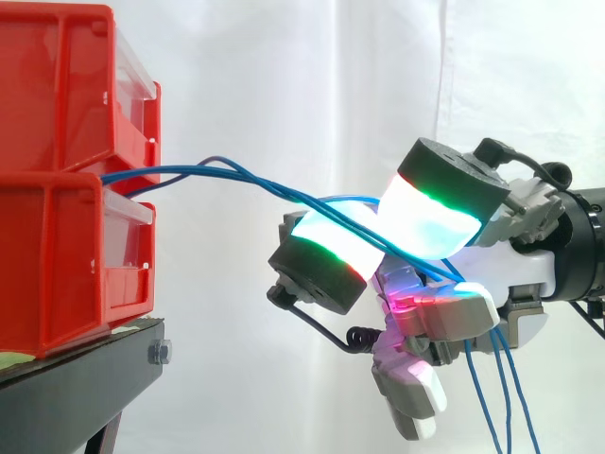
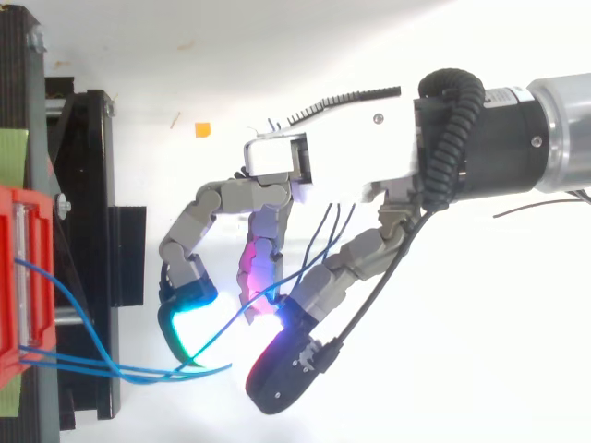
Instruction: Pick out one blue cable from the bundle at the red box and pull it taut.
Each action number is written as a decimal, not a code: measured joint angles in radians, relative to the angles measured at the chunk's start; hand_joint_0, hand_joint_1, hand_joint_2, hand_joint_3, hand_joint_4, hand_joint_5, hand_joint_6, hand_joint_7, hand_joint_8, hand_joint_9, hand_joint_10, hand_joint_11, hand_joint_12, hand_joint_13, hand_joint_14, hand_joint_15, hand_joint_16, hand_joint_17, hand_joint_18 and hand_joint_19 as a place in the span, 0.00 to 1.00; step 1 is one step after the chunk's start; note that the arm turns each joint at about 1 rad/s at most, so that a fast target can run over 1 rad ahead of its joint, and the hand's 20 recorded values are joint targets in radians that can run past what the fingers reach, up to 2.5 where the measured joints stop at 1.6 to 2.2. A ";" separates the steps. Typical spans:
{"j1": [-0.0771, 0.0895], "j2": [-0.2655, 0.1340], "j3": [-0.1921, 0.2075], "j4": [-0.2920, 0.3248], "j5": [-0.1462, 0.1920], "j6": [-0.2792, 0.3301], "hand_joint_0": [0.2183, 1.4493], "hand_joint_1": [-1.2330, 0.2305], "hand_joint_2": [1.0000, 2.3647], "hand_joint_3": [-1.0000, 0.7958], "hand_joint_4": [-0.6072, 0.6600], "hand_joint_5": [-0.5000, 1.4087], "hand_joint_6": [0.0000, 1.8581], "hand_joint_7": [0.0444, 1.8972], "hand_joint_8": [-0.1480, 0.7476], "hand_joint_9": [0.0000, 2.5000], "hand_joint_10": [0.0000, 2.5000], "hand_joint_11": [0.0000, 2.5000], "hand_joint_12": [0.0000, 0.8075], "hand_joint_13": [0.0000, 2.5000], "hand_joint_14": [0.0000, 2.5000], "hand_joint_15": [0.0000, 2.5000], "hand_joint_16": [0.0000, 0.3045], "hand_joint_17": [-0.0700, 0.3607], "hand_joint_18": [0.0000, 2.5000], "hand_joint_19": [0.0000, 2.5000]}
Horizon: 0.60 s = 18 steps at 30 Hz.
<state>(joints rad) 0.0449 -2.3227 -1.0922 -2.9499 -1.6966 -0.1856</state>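
Side view showed two red plastic bins stacked one on the other, the upper bin (image 1: 57,95) resting on the lower bin (image 1: 57,274), both on a black metal stand (image 1: 85,364) before a white curtain (image 1: 284,76). Several thin blue cables (image 1: 274,189) came out from the seam between the two bins, rose a little, then ran down to the right in a loose curve, not drawn straight. They passed between two thick glowing fingertips (image 1: 331,248) of the hand (image 1: 435,307), crossed the lower fingers that glowed magenta, and hung down below the hand at the right.

The hand stood well to the right of the bins and level with the lower bin, its fingers curled inward with the cables threaded through them. Whether the pads actually squeezed the cables or merely closed round them could not be told.

Top view showed the hand (image 2: 342,152) reaching in from the right, its fingers bent toward the red bin (image 2: 11,277) at the left edge. From the bin the thin blue cables (image 2: 148,375) bowed outward over the black stand (image 2: 92,185), met the cyan-green fingertip (image 2: 189,318) at its end, and then ran up between the curled fingers toward the palm. A small orange square (image 2: 202,130) lay on the white ground above the hand.
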 measured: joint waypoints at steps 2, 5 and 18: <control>0.000 0.000 0.000 0.000 0.000 0.000 0.43 0.22 0.01 0.43 0.39 0.21 0.50 0.61 0.44 0.52 0.01 0.37 0.45 0.41 0.01 0.23 0.15 0.40 0.36 0.22; 0.000 0.000 0.000 0.000 0.000 0.000 0.45 0.21 0.02 0.44 0.38 0.21 0.50 0.64 0.44 0.53 0.01 0.37 0.45 0.41 0.01 0.23 0.15 0.40 0.35 0.23; 0.000 0.000 0.000 0.000 0.000 -0.001 0.53 0.21 0.00 0.29 0.14 0.21 0.52 0.65 0.39 0.53 0.01 0.36 0.41 0.40 0.01 0.23 0.13 0.38 0.33 0.23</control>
<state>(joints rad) 0.0445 -2.3226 -1.0922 -2.9498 -1.6966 -0.1863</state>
